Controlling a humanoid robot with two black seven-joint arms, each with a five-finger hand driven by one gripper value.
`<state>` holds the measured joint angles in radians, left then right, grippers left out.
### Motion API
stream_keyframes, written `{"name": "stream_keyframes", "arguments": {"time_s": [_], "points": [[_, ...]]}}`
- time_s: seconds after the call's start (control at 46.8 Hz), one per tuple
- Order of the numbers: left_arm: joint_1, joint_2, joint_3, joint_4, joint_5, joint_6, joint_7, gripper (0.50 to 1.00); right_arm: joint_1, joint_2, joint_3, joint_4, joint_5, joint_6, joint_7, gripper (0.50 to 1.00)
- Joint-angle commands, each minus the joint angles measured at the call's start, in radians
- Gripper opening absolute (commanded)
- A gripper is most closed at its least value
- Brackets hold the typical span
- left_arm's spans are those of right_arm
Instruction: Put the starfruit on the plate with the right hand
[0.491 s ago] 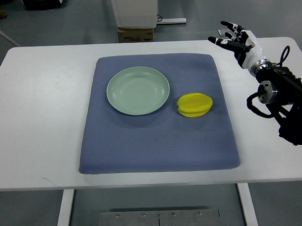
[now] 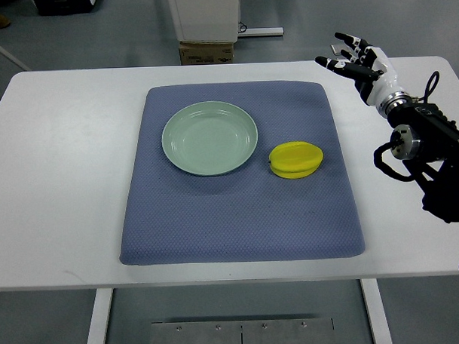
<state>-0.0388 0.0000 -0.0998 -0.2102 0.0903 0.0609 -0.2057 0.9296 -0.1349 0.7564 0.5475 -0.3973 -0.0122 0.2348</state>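
Table: a white rectangular tabletop (image 2: pixel 64 185) fills most of the view, its near edge at 6 o'clock.
Mat: a blue-grey textured cloth mat (image 2: pixel 239 224) lies flat on the middle of the table, its near part bare.
Starfruit: a yellow ridged starfruit (image 2: pixel 295 160) lies on the mat, at about 3 o'clock from the plate and just beside its rim without touching it; it is not on the plate.
Plate: a pale green round ceramic plate (image 2: pixel 209 137) sits on the mat's far half, toward 11 o'clock from the mat's centre; nothing lies in it.
Right arm: the black jointed forearm with looped cables (image 2: pixel 428 146) comes in from the right edge at about 3 o'clock, over the table's right margin.
Right hand: the white-and-black fingered right hand (image 2: pixel 361 65) hangs above the table's far right corner, at about 1 o'clock from the starfruit and well apart from it; its fingers (image 2: pixel 333 62) are spread, pointing toward 10 o'clock, and they grasp nothing.
Beyond the table: a brown cardboard box (image 2: pixel 206 52) stands on the grey floor at 12 o'clock, under a white cabinet (image 2: pixel 205 14).
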Motion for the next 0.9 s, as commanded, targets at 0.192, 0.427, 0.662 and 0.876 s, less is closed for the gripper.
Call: {"name": "stream_keyframes", "arguments": {"time_s": [0.192,0.427,0.662,0.876], "points": [[0.011,0.0,0.0,0.0,0.0,0.0,0.0,1.0,-0.011,0.0,-0.002,0.0,0.0,0.0,0.0,0.998],[0.011,0.0,0.0,0.0,0.002,0.0,0.0,1.0,-0.012,0.001,-0.002,0.002,0.0,0.0,0.0,0.998],[0.011,0.0,0.0,0.0,0.0,0.0,0.0,1.0,-0.012,0.014,-0.002,0.002,-0.002,0.0,0.0,0.998],[0.011,0.0,0.0,0.0,0.0,0.0,0.0,1.0,-0.011,0.014,-0.003,0.003,-0.002,0.0,0.0,0.998]]}}
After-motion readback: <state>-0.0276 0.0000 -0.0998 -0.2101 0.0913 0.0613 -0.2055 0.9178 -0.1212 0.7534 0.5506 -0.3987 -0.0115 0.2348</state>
